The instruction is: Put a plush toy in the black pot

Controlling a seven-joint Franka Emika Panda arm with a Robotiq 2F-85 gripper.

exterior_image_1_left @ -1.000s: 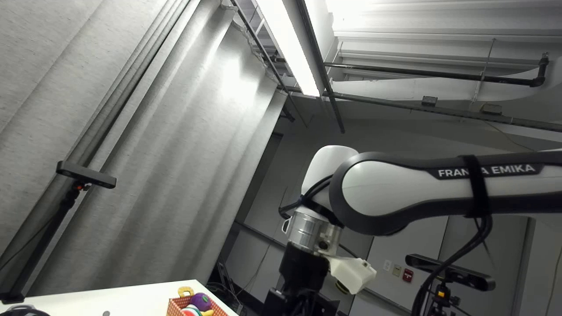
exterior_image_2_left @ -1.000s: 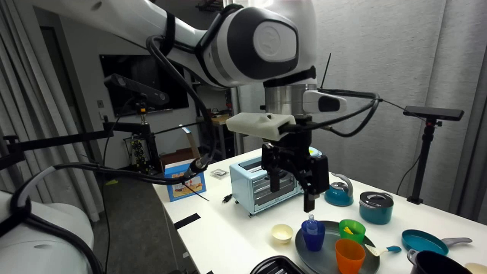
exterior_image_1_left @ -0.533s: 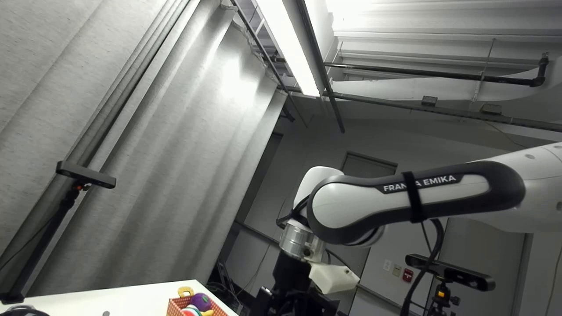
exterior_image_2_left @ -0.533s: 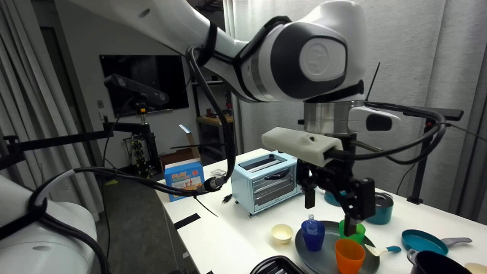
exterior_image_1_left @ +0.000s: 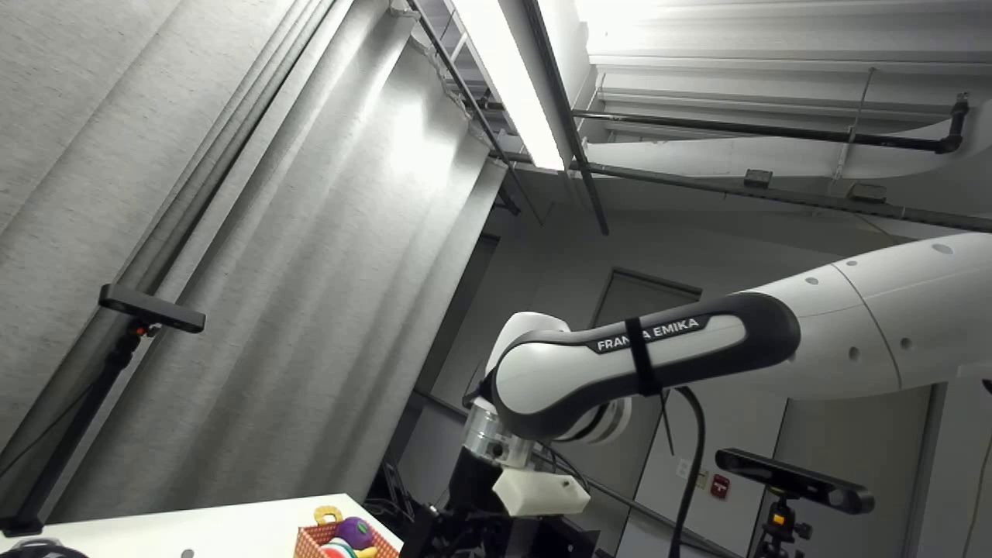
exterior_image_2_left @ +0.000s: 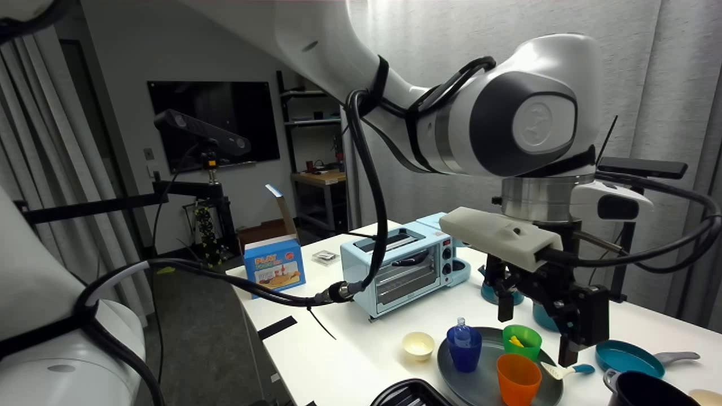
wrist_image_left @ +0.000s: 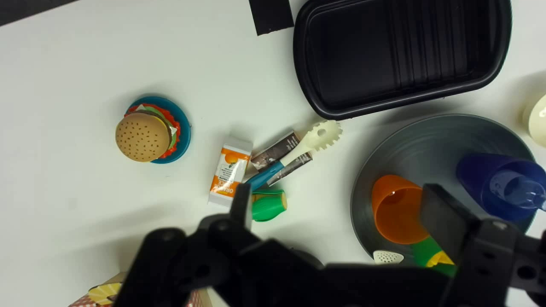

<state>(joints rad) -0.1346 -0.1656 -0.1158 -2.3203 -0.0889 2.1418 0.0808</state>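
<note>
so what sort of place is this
Probably a robotics lab set up as a mock kitchen: a robot arm over a table, a camera on a stand, and a toy burger.

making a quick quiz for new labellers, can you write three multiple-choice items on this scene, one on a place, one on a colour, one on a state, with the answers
1. Relative to the grey plate, where is the orange cup?
A. underneath it
B. on it
C. beside it

2. What colour is the toaster oven?
A. light blue
B. orange
C. black

3. What state is the gripper in?
A. shut on the orange cup
B. shut with nothing in it
C. open with nothing in it

Right letters:
1 B, since an exterior view shows the cup standing within the plate's rim.
2 A, since its body shows light blue in an exterior view.
3 C, since the jaws stand apart in the wrist view, with nothing gripped between them.
</note>
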